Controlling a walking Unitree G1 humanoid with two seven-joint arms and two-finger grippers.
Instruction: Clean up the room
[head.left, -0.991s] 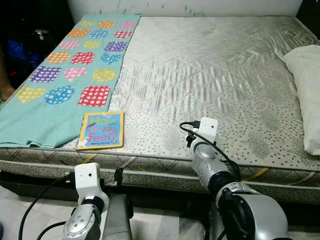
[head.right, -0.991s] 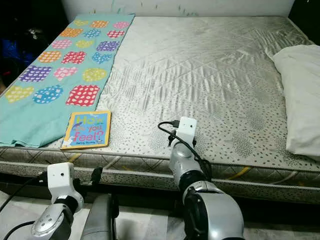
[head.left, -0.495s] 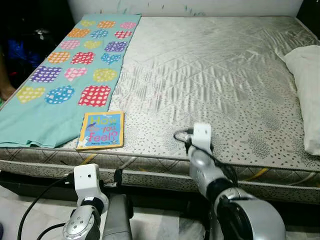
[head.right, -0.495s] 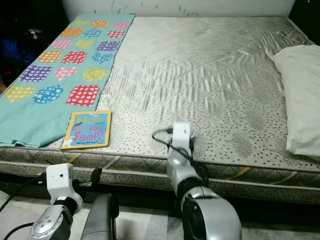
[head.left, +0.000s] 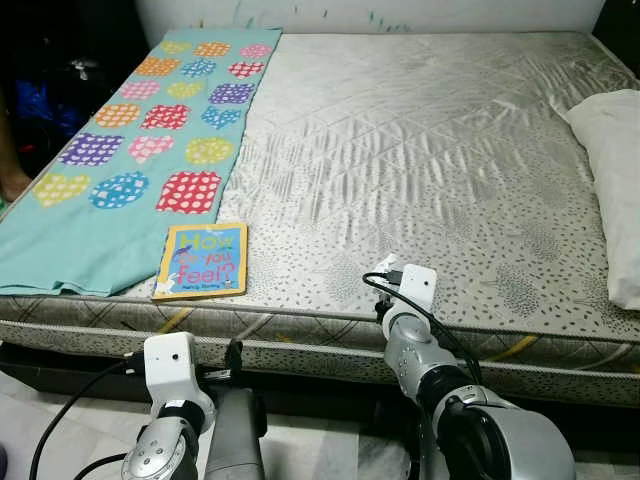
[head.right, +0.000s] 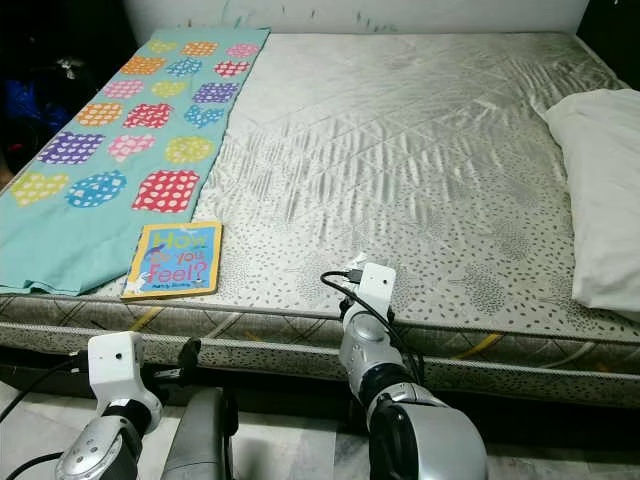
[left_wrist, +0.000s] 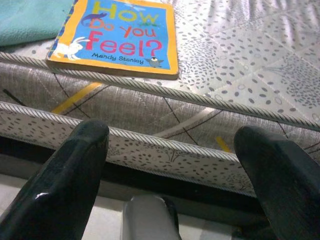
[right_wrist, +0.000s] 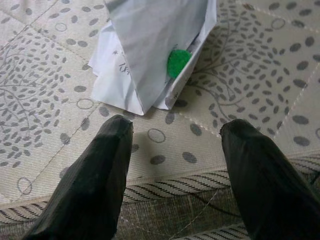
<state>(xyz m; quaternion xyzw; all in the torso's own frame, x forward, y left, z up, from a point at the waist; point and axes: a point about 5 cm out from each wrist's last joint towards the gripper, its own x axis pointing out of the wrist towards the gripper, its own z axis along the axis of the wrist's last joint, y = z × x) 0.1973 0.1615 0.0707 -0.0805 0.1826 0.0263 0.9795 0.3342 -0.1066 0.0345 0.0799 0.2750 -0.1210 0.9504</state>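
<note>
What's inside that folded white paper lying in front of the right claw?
A small green bit peeks from the folded white paper on the mattress. The paper's flaps hide the rest. The right claw is open.

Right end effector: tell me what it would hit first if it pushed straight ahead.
Probably the crumpled white paper with a green spot, lying on the mattress just beyond the open right end effector; depth is uncertain.
</note>
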